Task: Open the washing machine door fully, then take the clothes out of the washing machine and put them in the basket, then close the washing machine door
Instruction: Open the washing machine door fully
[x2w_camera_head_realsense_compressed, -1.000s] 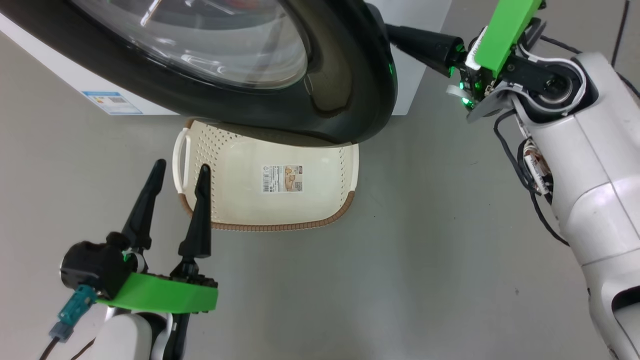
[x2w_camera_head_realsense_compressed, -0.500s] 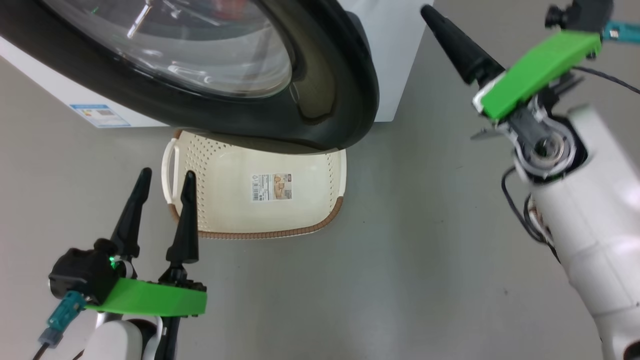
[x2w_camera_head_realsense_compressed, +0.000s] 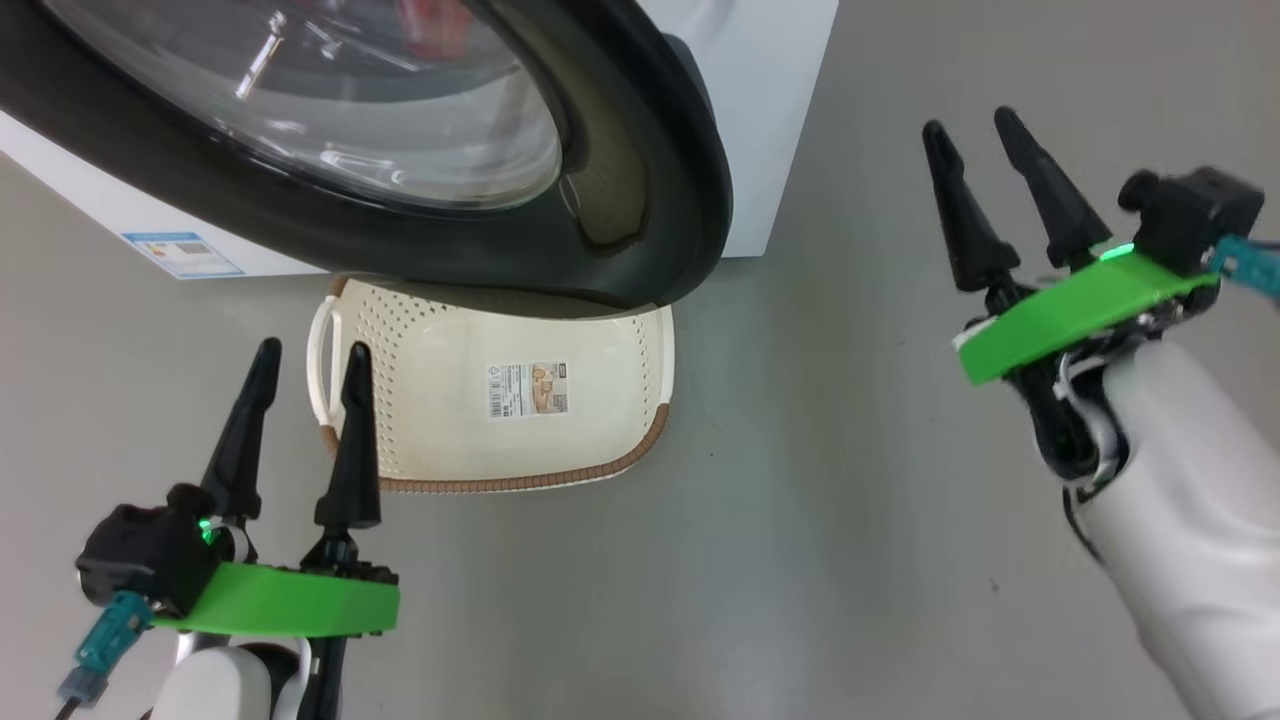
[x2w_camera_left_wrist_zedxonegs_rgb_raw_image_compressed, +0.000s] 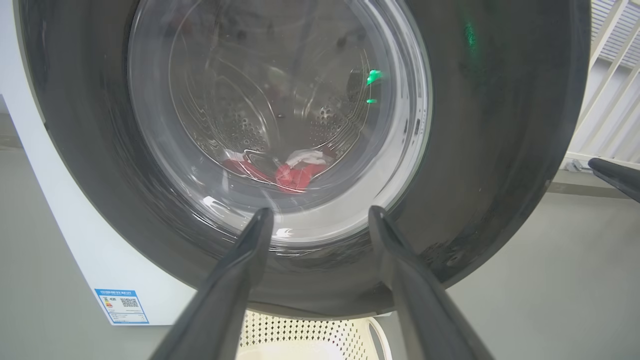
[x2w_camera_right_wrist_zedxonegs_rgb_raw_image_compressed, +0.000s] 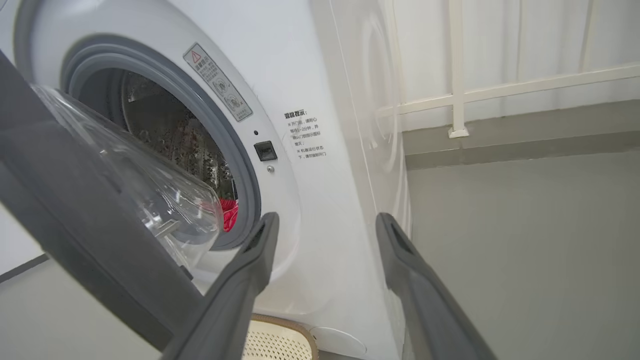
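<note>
Geometry for the coming move: the washing machine door (x2w_camera_head_realsense_compressed: 640, 200) is standing partly open, hinged on the robot's left, with its free edge pointing toward the robot's right. The right end effector (x2w_camera_head_realsense_compressed: 969, 120) is hovering to the right of that free edge, well apart from it, jaws spread and holding nothing. Its wrist view is looking into the wedge between the door's glass bowl (x2w_camera_right_wrist_zedxonegs_rgb_raw_image_compressed: 150, 185) and the washing machine (x2w_camera_right_wrist_zedxonegs_rgb_raw_image_compressed: 310, 75), so the gap is opening toward this side. The left end effector (x2w_camera_head_realsense_compressed: 313, 347) is hanging low in front of the door's outer face, jaws wide and empty, just beside the left handle (x2w_camera_head_realsense_compressed: 322, 350) of the basket (x2w_camera_head_realsense_compressed: 500, 483).

Judgement: the right end effector is nearer the free edge and is facing the inner side, so it is looking better placed to push the door round to the left. The left end effector may be sitting in the swing path.

The clothes (x2w_camera_left_wrist_zedxonegs_rgb_raw_image_compressed: 295, 176), red with white, are lying at the bottom of the drum (x2w_camera_right_wrist_zedxonegs_rgb_raw_image_compressed: 170, 135) and showing through the glass. The basket is sitting on the floor (x2w_camera_head_realsense_compressed: 820, 500), its far part under the door, with nothing showing in the visible part.

The door's black ring is reading glossy and smooth, probably slippery under hard fingers. The floor is showing plain grey. A white railing (x2w_camera_right_wrist_zedxonegs_rgb_raw_image_compressed: 455, 70) is running along the wall (x2w_camera_right_wrist_zedxonegs_rgb_raw_image_compressed: 525, 40) to the right of the machine.
</note>
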